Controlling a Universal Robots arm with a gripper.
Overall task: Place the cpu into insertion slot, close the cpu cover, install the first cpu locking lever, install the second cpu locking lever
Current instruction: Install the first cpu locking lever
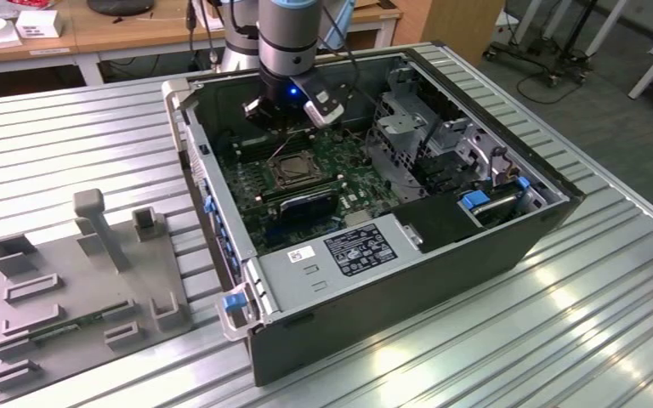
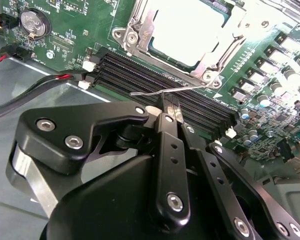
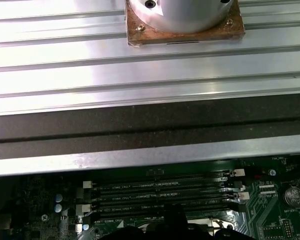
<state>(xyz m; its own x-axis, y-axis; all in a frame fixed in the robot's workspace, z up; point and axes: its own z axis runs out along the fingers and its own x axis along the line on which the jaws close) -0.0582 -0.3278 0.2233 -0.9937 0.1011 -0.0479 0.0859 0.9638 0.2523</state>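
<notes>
Your cpu (image 2: 182, 32) sits in the insertion slot (image 1: 292, 168), cpu cover (image 2: 144, 31) down. Beside that slot, your gripper (image 2: 170, 107), fingers pressed together, meets a seemingly unlatched locking lever (image 2: 145, 93).

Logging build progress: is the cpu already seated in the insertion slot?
Yes, in the second wrist view the cpu lies with its dull silver top inside the metal rim of the insertion slot.

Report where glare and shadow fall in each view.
Exterior view: bright streaks glare off the ribbed table, while the inside of the case sits in shade. Second wrist view: reflected light washes the cpu top out pale. First wrist view: the table ribs shine strongly, and the motherboard is dim.
</notes>
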